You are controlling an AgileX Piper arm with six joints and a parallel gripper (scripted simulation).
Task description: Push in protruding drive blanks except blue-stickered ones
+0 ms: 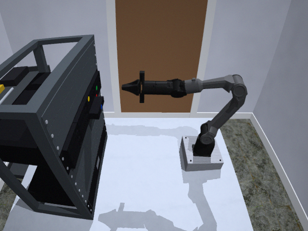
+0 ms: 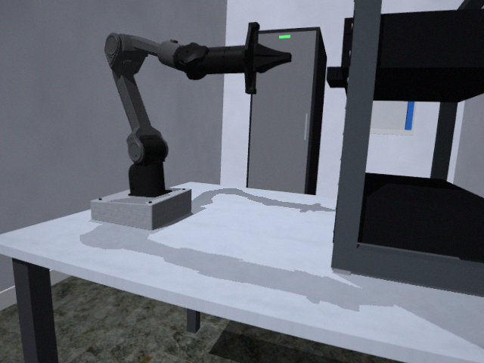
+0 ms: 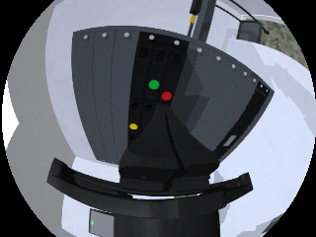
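The dark grey rack (image 1: pixel 64 82) (image 2: pixel 355 136) (image 3: pixel 99 93) stands at the left of the table with its front facing the arm. On that front are blanks with a green sticker (image 1: pixel 96 87) (image 3: pixel 154 85), a red sticker (image 1: pixel 96 95) (image 3: pixel 166 95) and a yellow sticker (image 1: pixel 88 98) (image 3: pixel 133 126). The blank with the blue sticker (image 1: pixel 101 107) plainly sticks out of the front, and it also shows in the exterior view (image 2: pixel 336 76). My gripper (image 1: pixel 122 86) (image 2: pixel 289 57) (image 3: pixel 161 113) is shut and empty. It points level at the rack front near the green sticker's height, a clear gap away.
The arm's grey base block (image 1: pixel 201 159) (image 2: pixel 144 211) sits on the white table. A brown door (image 1: pixel 161 49) is behind the arm, and a grey cabinet (image 2: pixel 285 117) stands beyond the table. A yellow part (image 1: pixel 2 88) lies inside the rack's top.
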